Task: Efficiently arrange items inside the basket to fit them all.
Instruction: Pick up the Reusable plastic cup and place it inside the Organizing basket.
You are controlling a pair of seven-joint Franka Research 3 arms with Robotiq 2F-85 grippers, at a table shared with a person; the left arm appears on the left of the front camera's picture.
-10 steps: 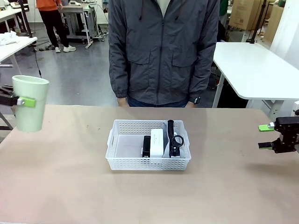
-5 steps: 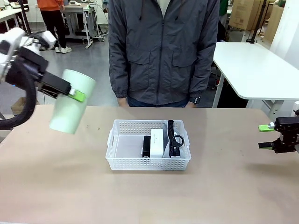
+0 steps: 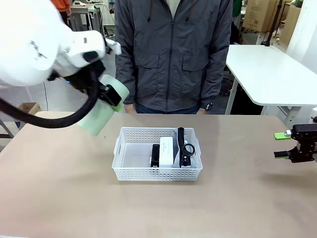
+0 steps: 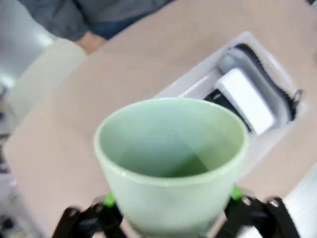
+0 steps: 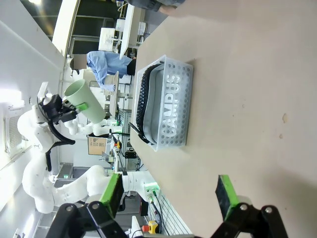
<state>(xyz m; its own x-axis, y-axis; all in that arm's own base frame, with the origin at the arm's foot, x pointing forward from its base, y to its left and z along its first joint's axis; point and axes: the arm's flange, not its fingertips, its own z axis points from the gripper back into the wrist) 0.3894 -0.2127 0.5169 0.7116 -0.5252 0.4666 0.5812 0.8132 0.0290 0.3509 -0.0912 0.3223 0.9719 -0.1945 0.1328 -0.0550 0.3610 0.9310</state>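
the left gripper (image 3: pixel 110 95) grips the tilted pale green cup (image 3: pixel 101 113) in the air left of the basket (image 3: pixel 157 171), which holds a small black block (image 3: pixel 155 155), white box (image 3: pixel 166 151) and strapped pouch (image 3: pixel 184 147), the person (image 3: pixel 173 54) behind, the right gripper (image 3: pixel 283 145) spread wide and empty far right.

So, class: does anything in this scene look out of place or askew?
Yes. The pale green cup is outside the basket, held tilted in the air by the left gripper; the other items sit packed in the basket's right half.
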